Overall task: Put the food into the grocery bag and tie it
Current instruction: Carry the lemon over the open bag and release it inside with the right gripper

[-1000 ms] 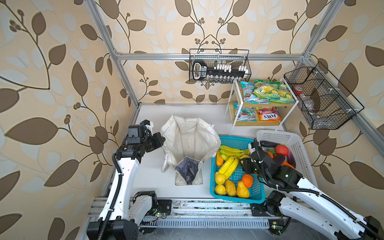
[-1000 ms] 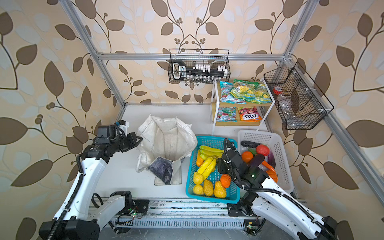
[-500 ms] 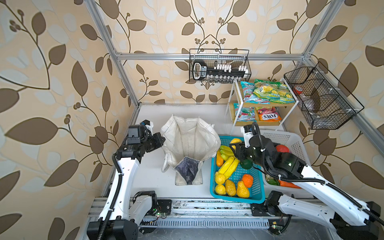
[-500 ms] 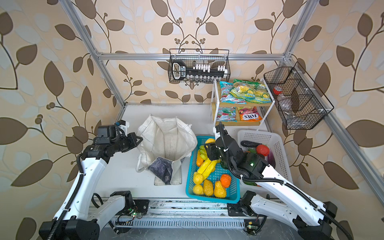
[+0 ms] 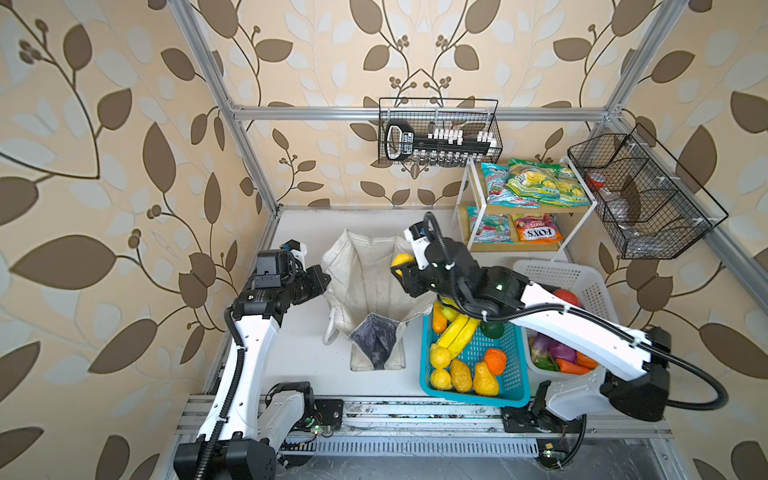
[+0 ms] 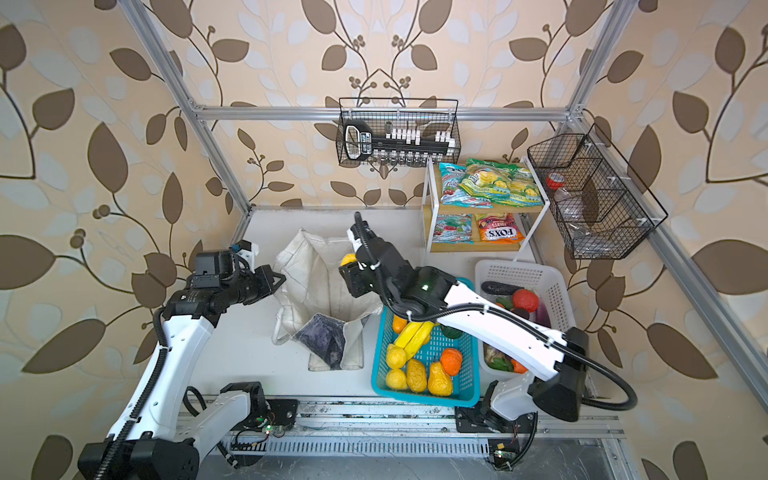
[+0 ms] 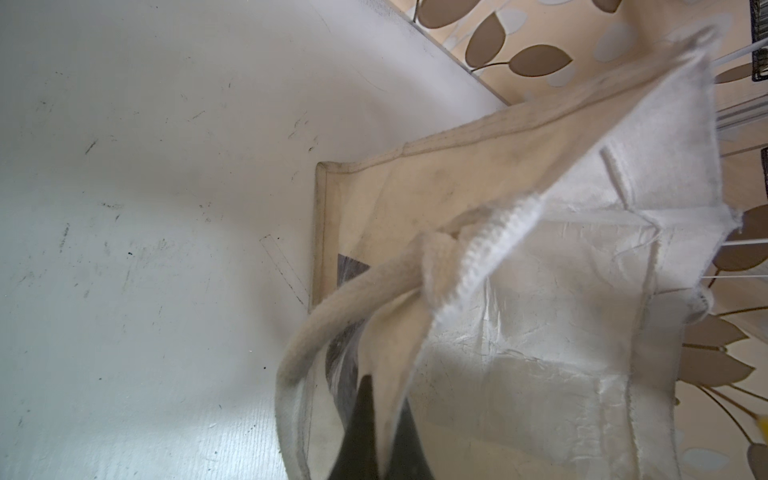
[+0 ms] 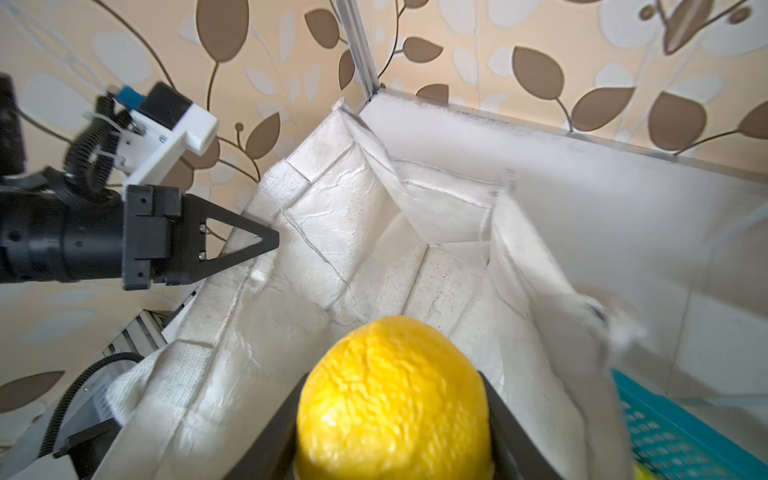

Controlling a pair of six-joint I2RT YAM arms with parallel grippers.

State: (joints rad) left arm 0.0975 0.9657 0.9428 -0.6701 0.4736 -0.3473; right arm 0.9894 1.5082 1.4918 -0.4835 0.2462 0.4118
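The off-white grocery bag [image 5: 365,270] [image 6: 316,270] stands open on the white table. My left gripper [image 5: 326,280] [image 7: 386,399] is shut on the cloth of its left rim [image 7: 540,291], next to a rope handle [image 7: 332,332]. My right gripper [image 5: 401,266] [image 8: 392,407] is shut on a yellow lemon [image 5: 402,262] [image 6: 348,259] [image 8: 395,399], held above the bag's right rim and over its open mouth. A banana bunch [image 5: 457,332], an orange fruit [image 5: 494,360] and other yellow fruit lie in the teal basket [image 5: 515,374]. Snack packets [image 5: 536,187] lie on the shelf at the back right.
A white plastic basket [image 5: 557,274] with vegetables stands right of the teal one, under my right arm. Black wire baskets hang on the back wall [image 5: 440,133] and the right wall [image 5: 640,195]. The white shelf rack [image 5: 465,216] stands just behind my right wrist.
My right gripper has carried the lemon from over the baskets leftward and back to the bag's mouth. The left arm and the bag have not moved.
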